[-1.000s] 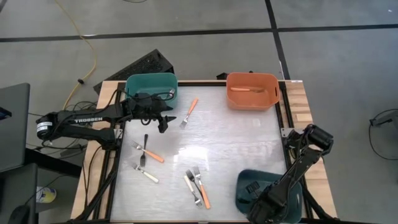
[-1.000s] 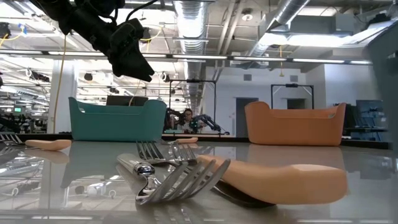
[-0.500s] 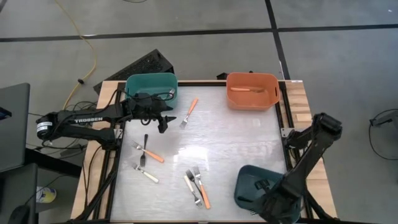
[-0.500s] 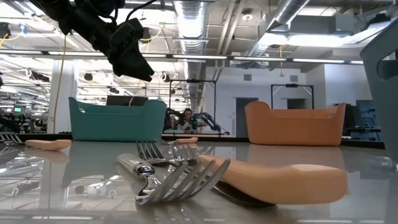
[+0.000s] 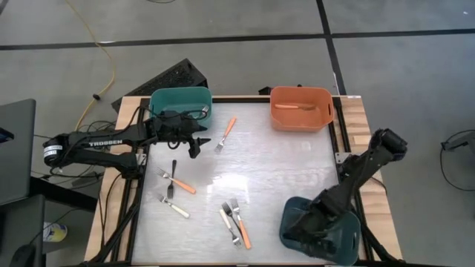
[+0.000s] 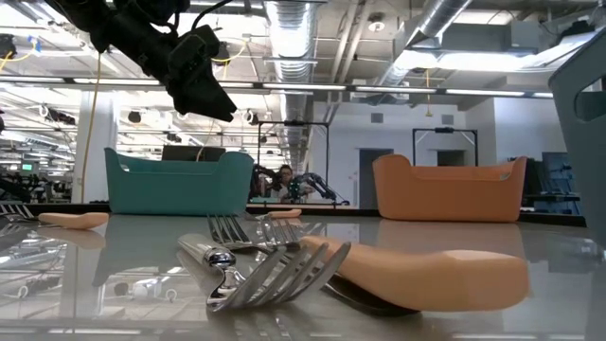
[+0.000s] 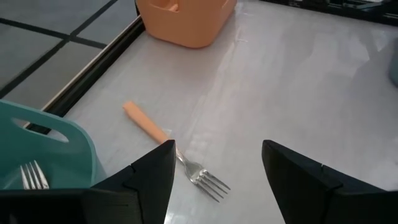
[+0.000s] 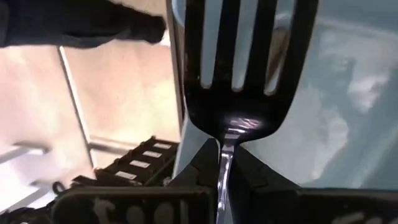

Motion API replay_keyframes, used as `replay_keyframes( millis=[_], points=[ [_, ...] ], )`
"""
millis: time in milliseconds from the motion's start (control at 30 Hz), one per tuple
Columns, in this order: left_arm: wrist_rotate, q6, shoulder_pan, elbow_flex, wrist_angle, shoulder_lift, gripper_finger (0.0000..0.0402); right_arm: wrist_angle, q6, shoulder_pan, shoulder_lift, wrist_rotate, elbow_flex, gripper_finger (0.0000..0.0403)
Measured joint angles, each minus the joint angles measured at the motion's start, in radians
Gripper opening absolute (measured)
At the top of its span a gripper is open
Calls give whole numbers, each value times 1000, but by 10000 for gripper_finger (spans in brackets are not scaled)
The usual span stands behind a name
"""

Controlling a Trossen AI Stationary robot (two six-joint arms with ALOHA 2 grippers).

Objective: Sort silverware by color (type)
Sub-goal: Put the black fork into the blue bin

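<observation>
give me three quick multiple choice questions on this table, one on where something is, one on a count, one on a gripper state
1. Where is the right gripper?
A. at the dark blue bin at the near right corner
B. over the orange bin
C. over the teal bin

2. How many forks lie loose on the table, outside the bins?
A. two
B. seven
C. ten

3. How is the left gripper?
A. shut on a fork
B. open and empty
C. shut and empty

Answers:
1 A: the high view shows the right arm reaching down to that bin.
2 B: the high view shows one orange-handled fork near the left gripper, three forks at mid left and three at the near middle.
3 B: the left wrist view shows its fingers apart, with that fork on the table beyond them.
</observation>
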Motion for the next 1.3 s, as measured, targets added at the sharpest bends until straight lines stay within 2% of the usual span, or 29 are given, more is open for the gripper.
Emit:
replay_keyframes(
  millis=[133, 433, 600, 967, 1033, 1167, 1300],
  points=[
    [38, -5, 0, 0, 0, 0, 224, 46, 23, 30, 57, -30, -1, 33],
    [75, -7, 0, 0, -2, 0, 224, 129, 110, 72, 141, -15, -1, 33],
    [75, -8, 0, 0, 0, 0, 224, 184, 140, 62, 142, -14, -1, 33],
    [106, -17, 0, 0, 6, 0, 224, 165, 187, 63, 103, 5, -2, 33],
    [114, -20, 0, 0, 6, 0, 224, 210, 197, 62, 101, -16, -30, 33],
    [127, -41, 0, 0, 5, 0, 224, 415, 273, 49, 84, -40, -162, 33],
    [127, -43, -12, 0, -3, 0, 224, 419, 332, 42, 81, -58, -230, 33]
  ],
)
